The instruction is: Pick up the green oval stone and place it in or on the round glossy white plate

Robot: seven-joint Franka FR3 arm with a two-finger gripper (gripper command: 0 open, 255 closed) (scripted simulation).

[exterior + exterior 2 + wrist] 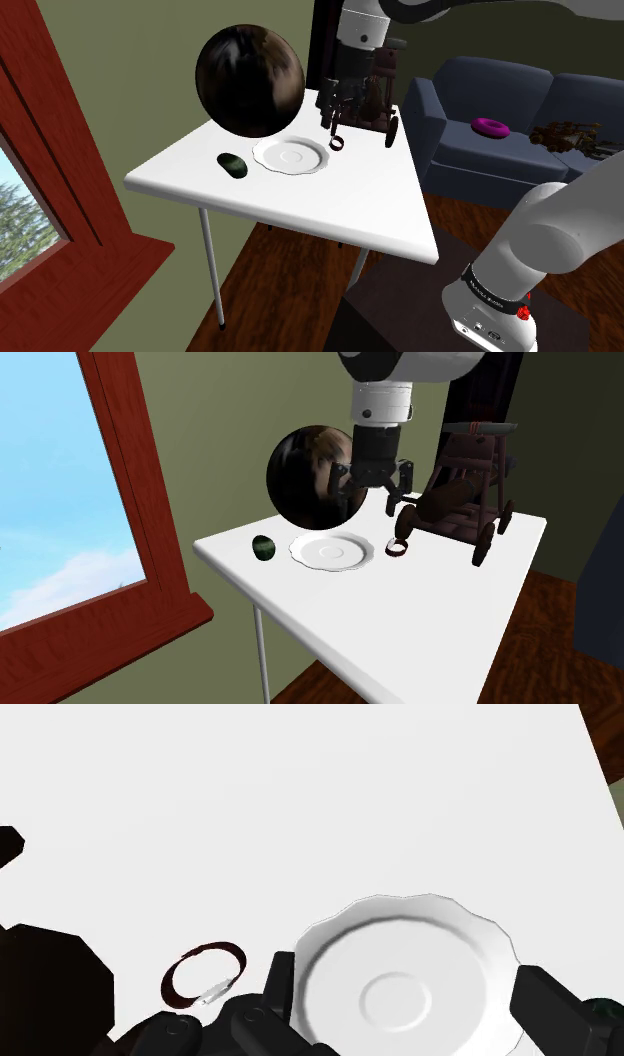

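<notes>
The dark green oval stone (pixel 233 165) lies on the white table (pixel 330 210) close to the edge at the shoulder view's left, just beside the round white plate (pixel 290 156). In the second exterior view the stone (pixel 263 548) sits left of the plate (pixel 330 552). My gripper (pixel 375 492) hangs open and empty above the table, over the plate's side away from the stone. In the wrist view the plate (pixel 400 974) lies between my spread fingers (pixel 280 994), under the gripper (pixel 415 1004). A greenish bit of the stone (pixel 606 1012) peeks out past the other finger.
A large dark glossy sphere (pixel 250 80) stands behind the stone and plate. A brown wheeled cart (pixel 465 502) stands at the table's back, with a small dark ring (pixel 398 548) between it and the plate. A blue sofa (pixel 500 120) is beyond the table.
</notes>
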